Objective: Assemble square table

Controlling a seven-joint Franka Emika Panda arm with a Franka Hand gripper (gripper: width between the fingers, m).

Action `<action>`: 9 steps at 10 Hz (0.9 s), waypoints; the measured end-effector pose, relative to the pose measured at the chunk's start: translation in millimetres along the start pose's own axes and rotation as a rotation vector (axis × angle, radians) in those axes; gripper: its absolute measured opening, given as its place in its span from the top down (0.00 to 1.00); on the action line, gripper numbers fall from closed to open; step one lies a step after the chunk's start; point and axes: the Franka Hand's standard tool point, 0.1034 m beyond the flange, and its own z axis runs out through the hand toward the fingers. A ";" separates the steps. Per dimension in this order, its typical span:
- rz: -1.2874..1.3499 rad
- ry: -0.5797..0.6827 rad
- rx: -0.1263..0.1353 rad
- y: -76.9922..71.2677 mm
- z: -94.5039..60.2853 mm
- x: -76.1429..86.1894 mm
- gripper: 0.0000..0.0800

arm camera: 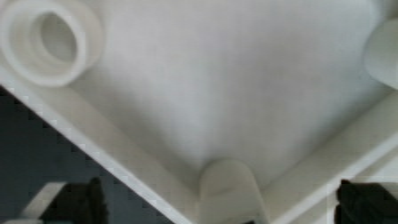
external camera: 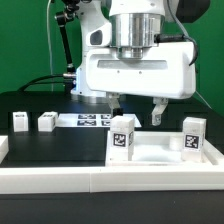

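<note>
**Q:** So, where is the gripper (external camera: 137, 113), and how do its jaws stand?

**A:** It hangs pointing straight down, with the jaws spread wide. The fingers (external camera: 158, 112) touch no part and grip nothing.

**Q:** And the tabletop?

**A:** The white tabletop (external camera: 160, 152) lies flat directly below the jaws, hollow side up like a shallow tray with a raised rim. The wrist view looks down into it and shows a smooth white floor. Two rim walls meet at a corner between the dark fingertips. A round socket (arm camera: 54, 45) sits beside one wall, well away from the jaws. A rounded white shape (arm camera: 228, 190) fills that corner, but it is too blurred to name.

**Q:** What does the tray hold?

**A:** Two tagged blocks stand at it, tags facing the camera. The upright leg (external camera: 123, 138) is just below the jaws, toward the exterior view's left. The second upright leg (external camera: 193, 135) is level with the first and toward the exterior view's right. They stand inside the rim.

**Q:** And outside the tray?

**A:** A loose leg (external camera: 20, 121) and a second loose leg (external camera: 46, 121) rest on the dark table (external camera: 60, 145). They are well off to the jaws' side at the exterior view's left, near each other but not touching. Between them and the jaws lies the marker board (external camera: 88, 120). A low white border wall (external camera: 60, 180) runs across nearest the camera, below the jaws.
</note>
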 end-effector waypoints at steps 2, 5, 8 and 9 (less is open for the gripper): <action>0.037 -0.010 0.001 6.0 -0.7 -5.3 0.19; 0.051 -0.011 -0.001 6.4 0.8 -5.7 0.19; 0.289 -0.025 0.002 7.1 3.6 -12.0 0.19; 0.394 -0.028 0.001 7.3 6.3 -19.3 0.19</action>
